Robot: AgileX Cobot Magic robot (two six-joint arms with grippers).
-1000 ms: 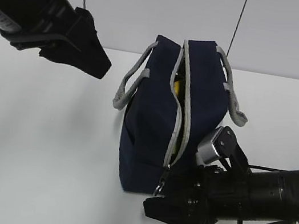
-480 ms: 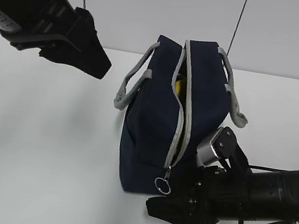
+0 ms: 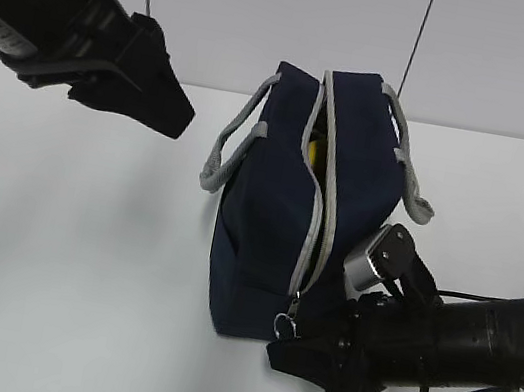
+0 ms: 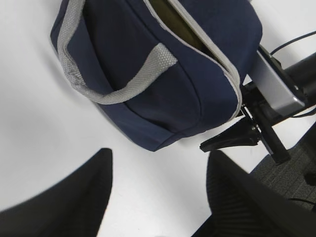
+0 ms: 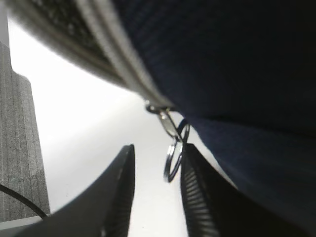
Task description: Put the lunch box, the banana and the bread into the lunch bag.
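navy-blue fabric is filling the middle of the scene: the lunch bag is standing on a white table, its grey zipper gaping along the top and running down the near end. a sliver of yellow, apparently the banana, is showing through the gap inside the bag; the lunch box and the bread are hidden from every view. grey strap handles are drooping on both sides. the right gripper is lying low at the bag's near end, its two dark fingers standing a narrow gap apart with the metal ring pull hanging between them, touching the right-hand finger; whether they are pinching the ring cannot be told. the left gripper is hovering in the air off to the left of the bag, well apart from it, its jaws spread wide with nothing between them.
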